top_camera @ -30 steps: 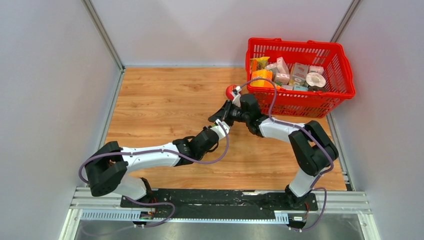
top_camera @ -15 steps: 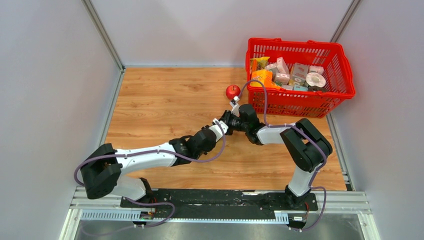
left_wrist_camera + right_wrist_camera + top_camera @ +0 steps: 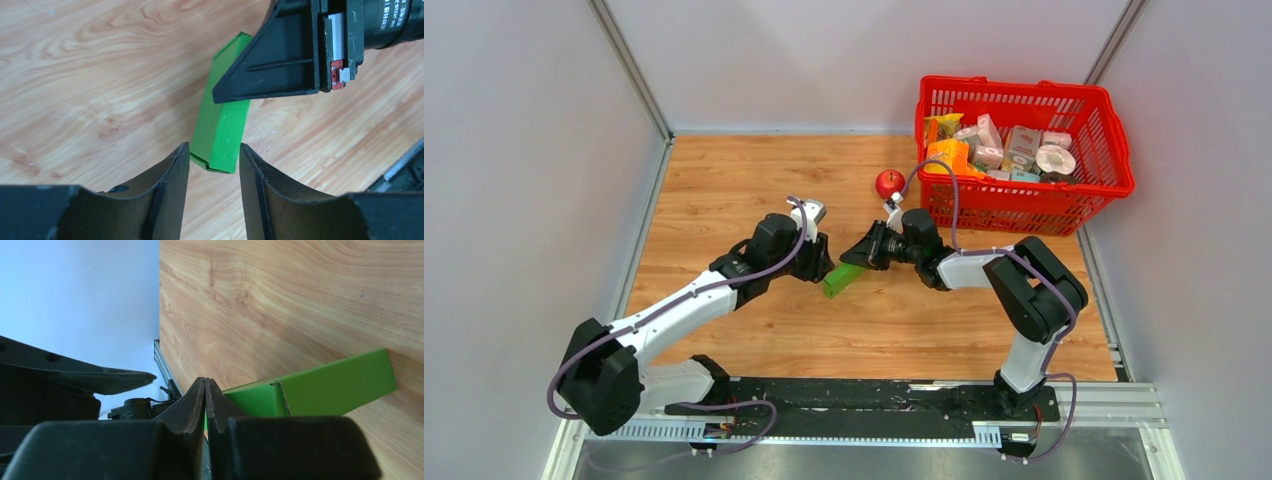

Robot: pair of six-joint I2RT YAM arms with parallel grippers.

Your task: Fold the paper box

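The paper box (image 3: 844, 280) is a bright green, long, narrow folded shape held above the wooden table near the middle. My right gripper (image 3: 862, 254) is shut on its far end; in the right wrist view the jaws (image 3: 205, 384) pinch a thin green edge, and the box body (image 3: 330, 380) stretches to the right. My left gripper (image 3: 822, 270) is open at the box's near end. In the left wrist view the box (image 3: 222, 120) runs away from me, its near end just between my open fingertips (image 3: 212, 150), and the right gripper's finger (image 3: 280, 55) covers its far part.
A red apple (image 3: 888, 183) sits just behind the right gripper. A red basket (image 3: 1024, 212) full of small packages stands at the back right. White walls close in the table on the left, back and right.
My left arm has turned and risen a little, its gripper opening beside the right gripper, and the green box now shows between them. The right gripper has barely moved in the last half second.
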